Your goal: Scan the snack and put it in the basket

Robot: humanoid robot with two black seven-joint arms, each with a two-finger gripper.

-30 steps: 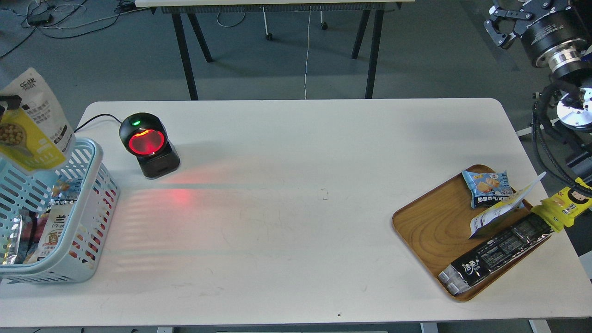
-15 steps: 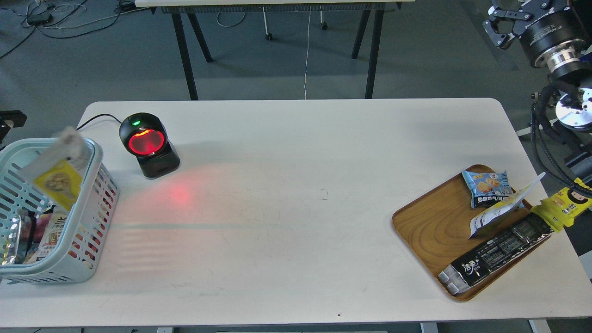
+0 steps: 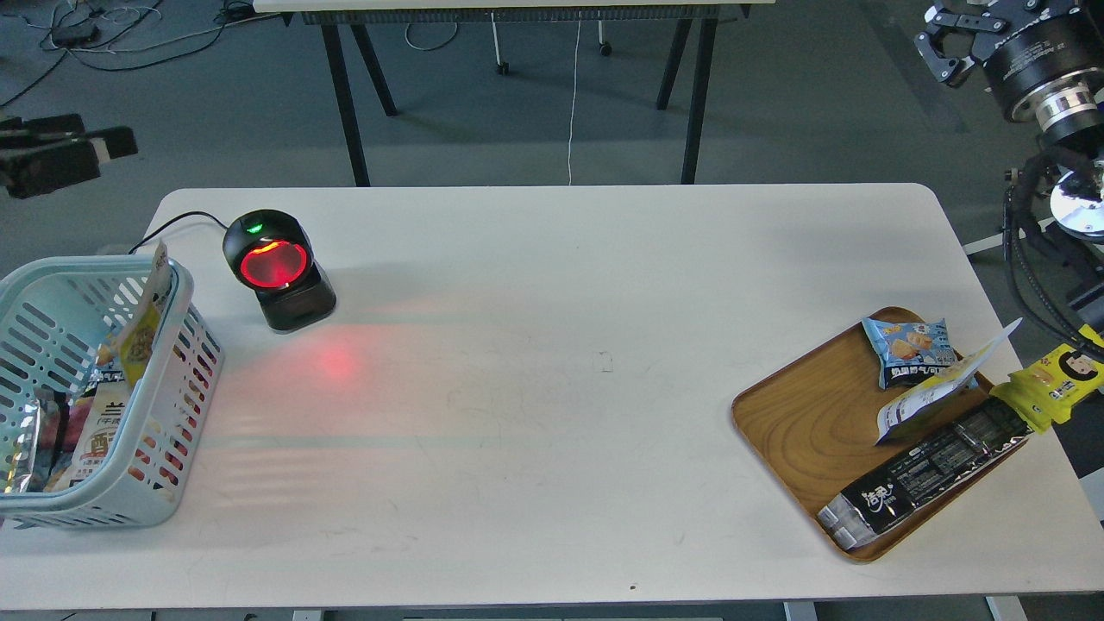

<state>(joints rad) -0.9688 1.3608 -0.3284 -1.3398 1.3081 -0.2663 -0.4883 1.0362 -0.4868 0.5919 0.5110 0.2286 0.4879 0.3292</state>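
The snack, a yellow-fronted pouch with a white-silver top, stands on edge inside the light-blue basket, leaning against its right wall. The basket sits at the table's left edge and holds several other packets. My left gripper is open and empty, up above and behind the basket, off the table's far left corner. My right gripper is open and empty, high at the top right, beyond the table.
A black scanner with a glowing red window stands right of the basket. A wooden tray at the right holds a light-blue biscuit packet, a white pouch and a long black bar package. A yellow packet lies at the table's right edge.
My left gripper let go of the snack; it dropped into the basket and settled against the right wall. The left gripper rose up and back. The right gripper shifted slightly.
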